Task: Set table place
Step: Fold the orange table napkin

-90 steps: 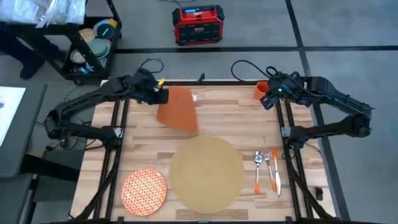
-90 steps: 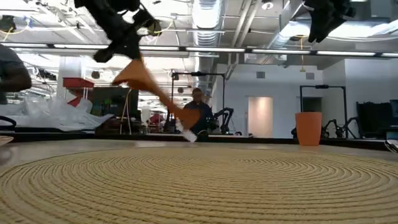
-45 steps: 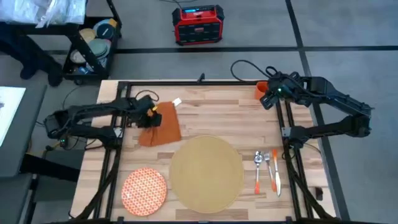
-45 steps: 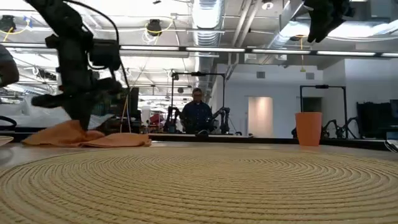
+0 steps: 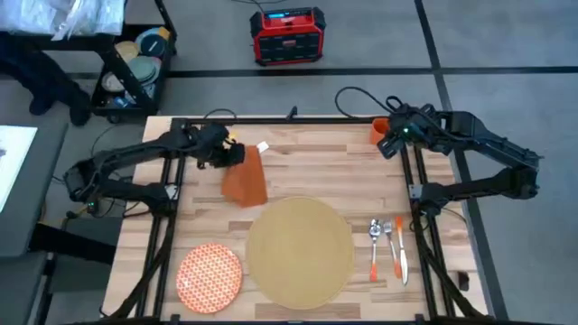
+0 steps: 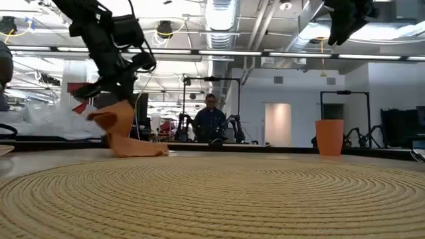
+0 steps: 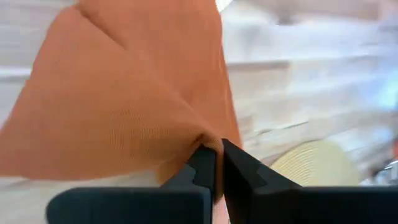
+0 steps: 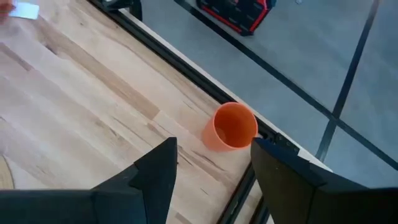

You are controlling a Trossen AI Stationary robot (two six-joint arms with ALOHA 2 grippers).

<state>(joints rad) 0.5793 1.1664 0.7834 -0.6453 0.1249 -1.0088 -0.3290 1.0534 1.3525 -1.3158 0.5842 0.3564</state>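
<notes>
Your left gripper, jaws clenched on the napkin, has lifted it again; half a second ago it lay slumped on the tabletop at the mat's ten o'clock. It isn't placed yet. Your right gripper waits released above the cup.

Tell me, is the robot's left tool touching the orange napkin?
Touching. In the left wrist view, the left tool is pinched shut on a fold of the napkin, with cloth bunched right between its tips.
</notes>
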